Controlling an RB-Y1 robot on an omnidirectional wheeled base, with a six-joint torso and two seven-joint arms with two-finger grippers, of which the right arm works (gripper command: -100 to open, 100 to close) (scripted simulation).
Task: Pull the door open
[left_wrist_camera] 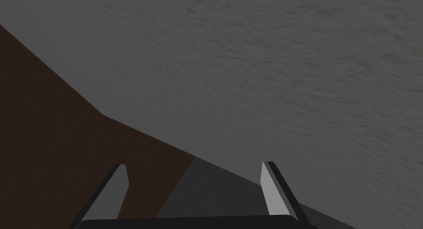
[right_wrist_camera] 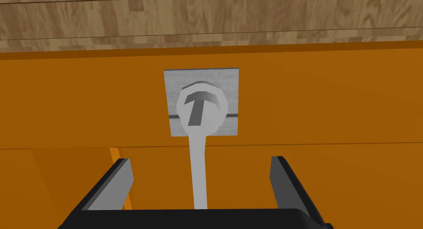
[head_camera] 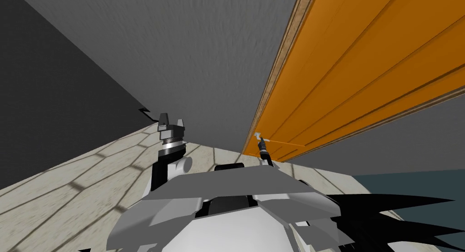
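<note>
The door (right_wrist_camera: 82, 98) is orange, and in the head view its panel (head_camera: 363, 72) takes up the area from 1 to 3 o'clock of the middle, slanting with the camera. Its near corner comes down just off the middle, toward 5 o'clock.

A grey square plate (right_wrist_camera: 173, 80) is set on the door. On the plate sits a pale round hub, and from the hub a light grey lever handle (right_wrist_camera: 198, 164) runs straight back to the right gripper's dark body.

The right gripper (right_wrist_camera: 201, 160) faces the door squarely with its fingers spread. The lever lies in the gap between them, and each finger stands clear of it on its own side. In the head view this gripper (head_camera: 261, 142) shows small, right at the door's near corner.

A wood-grain door frame (right_wrist_camera: 206, 16) borders the door beyond the plate. In the head view the frame (head_camera: 281, 67) is a pale strip between the door and a grey wall (head_camera: 204, 58).

The left gripper (head_camera: 171, 120) is raised at 9 o'clock of the right one, well apart from the door, over a pale tiled floor (head_camera: 68, 185). Its fingers (left_wrist_camera: 115, 189) are spread wide and hold nothing.
</note>
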